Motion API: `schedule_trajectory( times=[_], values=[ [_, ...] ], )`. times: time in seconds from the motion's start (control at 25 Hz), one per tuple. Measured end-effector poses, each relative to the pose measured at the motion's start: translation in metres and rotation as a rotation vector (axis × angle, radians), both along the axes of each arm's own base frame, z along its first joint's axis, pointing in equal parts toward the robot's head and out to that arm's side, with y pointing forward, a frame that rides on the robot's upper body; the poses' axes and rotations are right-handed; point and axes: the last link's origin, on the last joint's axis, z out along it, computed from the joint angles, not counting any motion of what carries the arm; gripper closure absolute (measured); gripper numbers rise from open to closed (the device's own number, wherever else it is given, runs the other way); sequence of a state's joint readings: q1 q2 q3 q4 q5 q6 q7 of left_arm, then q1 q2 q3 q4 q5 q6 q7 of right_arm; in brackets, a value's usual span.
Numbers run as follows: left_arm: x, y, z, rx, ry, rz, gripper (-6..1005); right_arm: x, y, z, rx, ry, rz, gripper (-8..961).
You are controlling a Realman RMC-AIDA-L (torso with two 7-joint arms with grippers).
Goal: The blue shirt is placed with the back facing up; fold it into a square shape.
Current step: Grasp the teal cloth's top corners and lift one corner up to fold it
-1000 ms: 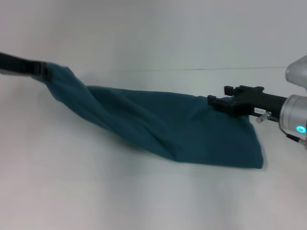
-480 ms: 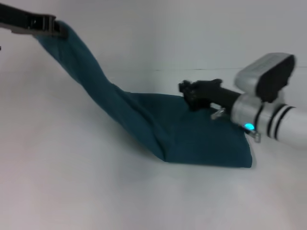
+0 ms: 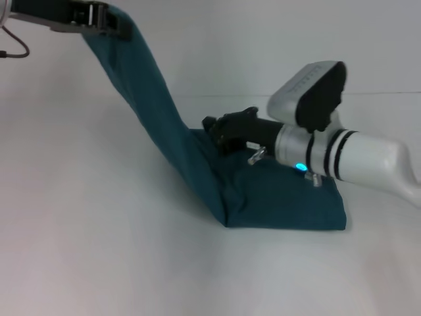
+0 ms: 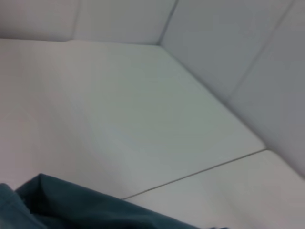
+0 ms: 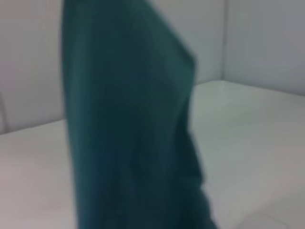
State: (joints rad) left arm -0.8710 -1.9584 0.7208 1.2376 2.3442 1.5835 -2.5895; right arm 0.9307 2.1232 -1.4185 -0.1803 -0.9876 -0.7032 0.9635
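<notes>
- Teal-blue knit hangs in a long taut band as we lift 1 end of the blue shirt [image 3: 164, 138] high off the white table [image 3: 99, 250], while its other end lies flat and already doubled into a rough rectangle near the table's middle right.
- Our left gripper [image 3: 99, 16], raised at the far left, has its fingers clenched on the shirt's upper edge; the cloth slants down to the right from that grip.
- Our right gripper [image 3: 220, 128] reaches in low over the flat part of the shirt, right at the crease where the lifted band rises; we cannot tell whether its fingers are parted or closed, as the dark tips blur against the fabric.
- Progress, as we judge it: the garment is narrowed into a long strip and 1 cross-fold is under way, with the raised end yet to be carried over and laid on the flat part. The square is not yet formed, and some smoothing is likely left after the drop.
- Count: 1 shirt, 2 grippers, 1 table.
- Close views from the wrists add little: the left shows a corner of teal cloth above bare tabletop, the right a hanging sheet of the same fabric filling the view.
</notes>
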Motion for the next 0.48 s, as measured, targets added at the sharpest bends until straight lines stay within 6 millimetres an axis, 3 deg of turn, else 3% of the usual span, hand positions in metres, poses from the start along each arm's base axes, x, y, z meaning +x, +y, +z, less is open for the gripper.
schedule_trajectory(
  times=[0.48],
  values=[
    [0.012, -0.007, 0.003, -0.035, -0.048, -0.073, 875, -0.033, -0.026, -0.031, -0.204, -0.089, 0.170, 954]
  ],
)
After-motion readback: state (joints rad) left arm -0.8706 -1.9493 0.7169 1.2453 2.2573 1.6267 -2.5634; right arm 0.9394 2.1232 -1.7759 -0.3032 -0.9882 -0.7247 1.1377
